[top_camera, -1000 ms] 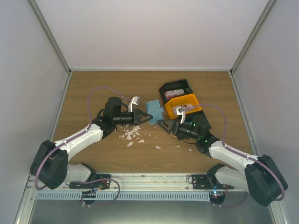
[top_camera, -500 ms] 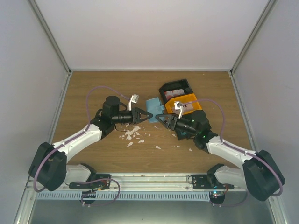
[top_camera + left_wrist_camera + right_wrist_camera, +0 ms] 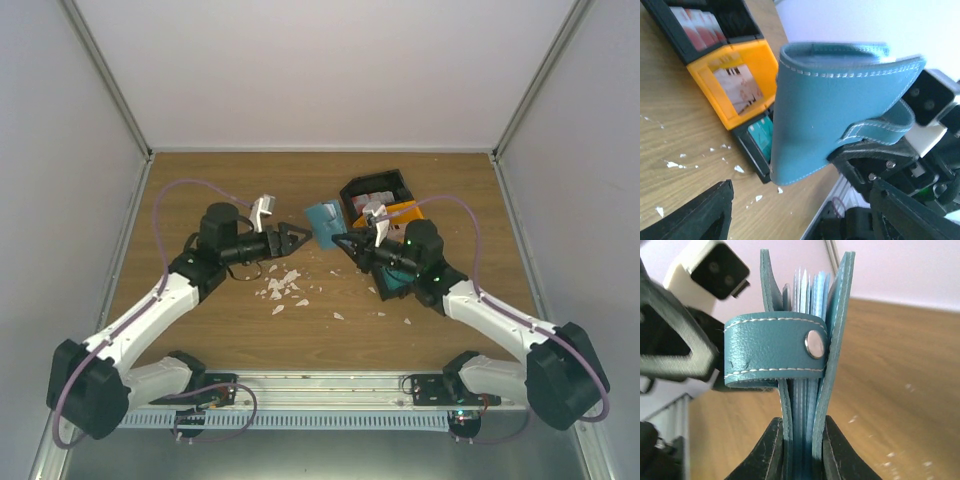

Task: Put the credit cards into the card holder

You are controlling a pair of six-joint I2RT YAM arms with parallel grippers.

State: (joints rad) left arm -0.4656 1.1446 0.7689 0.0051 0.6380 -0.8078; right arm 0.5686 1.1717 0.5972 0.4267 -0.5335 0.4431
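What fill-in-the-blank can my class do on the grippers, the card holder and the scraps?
The right gripper is shut on the ___. The left gripper is ___. White scraps lie on the wooden ___. Missing: card holder; open; table.

Card holder (image 3: pixel 323 215) now in right jaws

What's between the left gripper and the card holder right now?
Nothing: in the left wrist view the card holder stands just beyond the open left gripper, only air between.
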